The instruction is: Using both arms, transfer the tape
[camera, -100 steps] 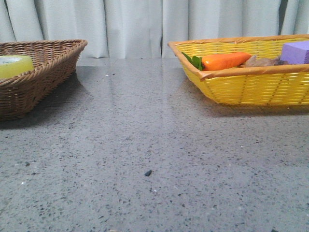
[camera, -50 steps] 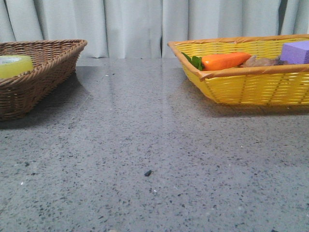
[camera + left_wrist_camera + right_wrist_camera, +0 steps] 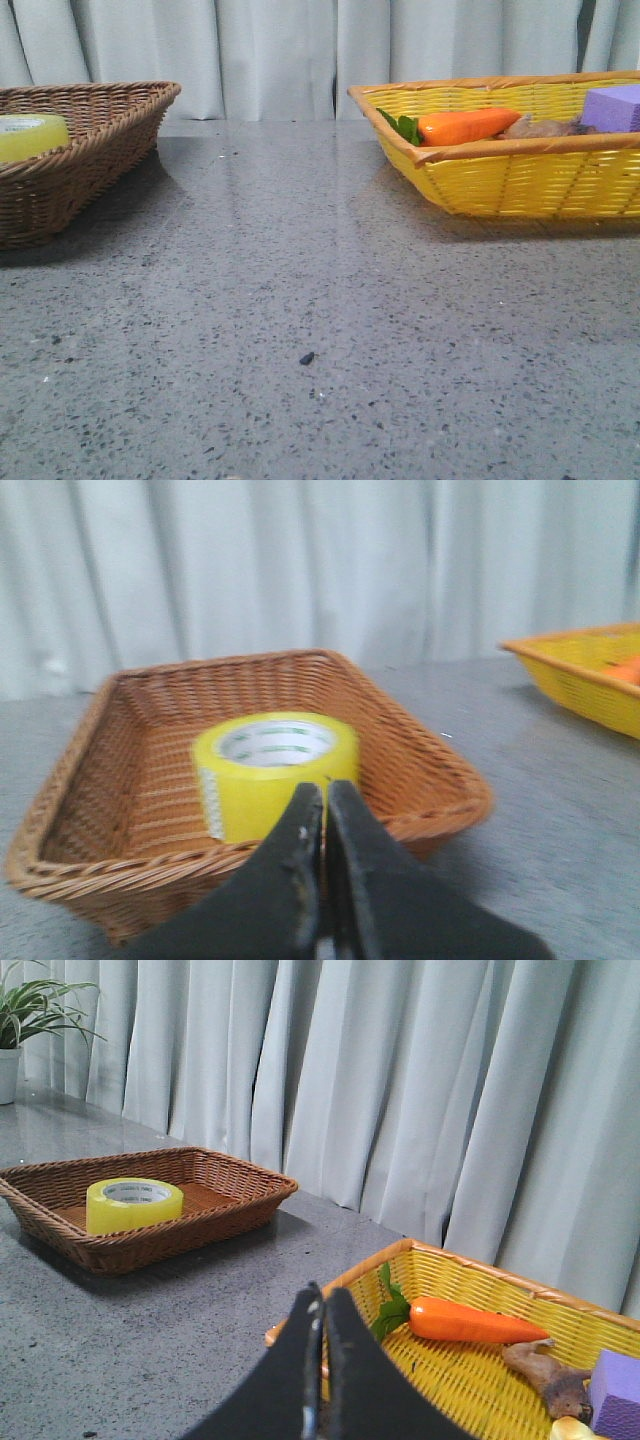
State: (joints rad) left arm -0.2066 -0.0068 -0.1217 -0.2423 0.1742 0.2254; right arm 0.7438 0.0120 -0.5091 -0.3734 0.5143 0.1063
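Observation:
The yellow tape (image 3: 275,770) lies flat in the brown wicker basket (image 3: 430,770), its white core with green lettering facing up. In the front view the tape (image 3: 30,135) shows over the basket's rim (image 3: 90,140) at the far left, and the right wrist view has the tape (image 3: 133,1205) far off. My left gripper (image 3: 325,792) is shut and empty, short of the basket's near rim, pointing at the roll. My right gripper (image 3: 322,1298) is shut and empty near the corner of the yellow basket (image 3: 340,1282). Neither arm shows in the front view.
The yellow basket (image 3: 520,180) at the right holds an orange toy carrot (image 3: 465,126), a purple block (image 3: 612,107) and a brown piece (image 3: 540,127). Grey speckled table (image 3: 300,300) lies between the baskets. Curtains hang behind. A potted plant (image 3: 20,1020) stands far off.

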